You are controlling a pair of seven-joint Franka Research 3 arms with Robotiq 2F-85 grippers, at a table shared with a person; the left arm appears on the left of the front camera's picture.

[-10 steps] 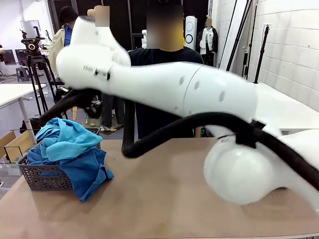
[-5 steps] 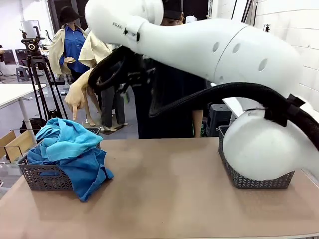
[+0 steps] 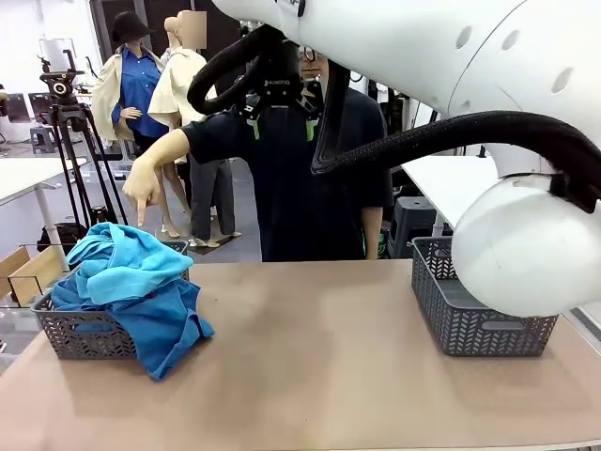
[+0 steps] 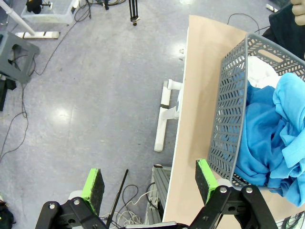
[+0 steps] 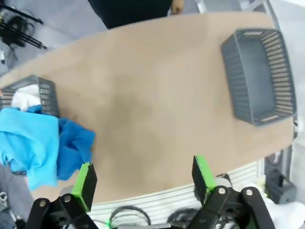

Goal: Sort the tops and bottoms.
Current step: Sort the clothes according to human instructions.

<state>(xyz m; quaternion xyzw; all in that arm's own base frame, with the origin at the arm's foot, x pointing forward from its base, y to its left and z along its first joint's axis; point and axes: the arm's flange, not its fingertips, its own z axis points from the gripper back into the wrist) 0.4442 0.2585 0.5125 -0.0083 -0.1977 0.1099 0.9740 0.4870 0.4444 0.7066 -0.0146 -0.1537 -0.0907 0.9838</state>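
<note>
At the left end of the table [image 3: 310, 366] stands a grey perforated basket [image 3: 89, 334], loaded with a heap of tops [image 3: 127, 282]: sky-blue fabric lies uppermost, royal-blue fabric lies beneath it and spills over the basket's front right corner onto the tabletop, touching the surface beside the basket. The left wrist view shows the same basket from above, set close to the table edge, with a patch of white cloth [image 4: 262, 71] against its far wall, beside the blue pile. The person's hand [image 3: 143, 188] is extended above this basket with one finger pointing down toward the heap, clear of the fabric. The person stands at the far side of the table, behind its middle. In front of the person's chest, well above the table, the right gripper [image 3: 282, 120] hangs with its green pads apart; the right wrist view confirms the jaws spread wide with nothing between them, looking down on the bare middle of the table. At the right end of the table stands a second grey basket [image 3: 470, 319]; the right wrist view shows its interior holding no garment. The left gripper [image 4: 148, 183] is raised over the floor past the table's left edge, jaws wide and holding nothing
</note>
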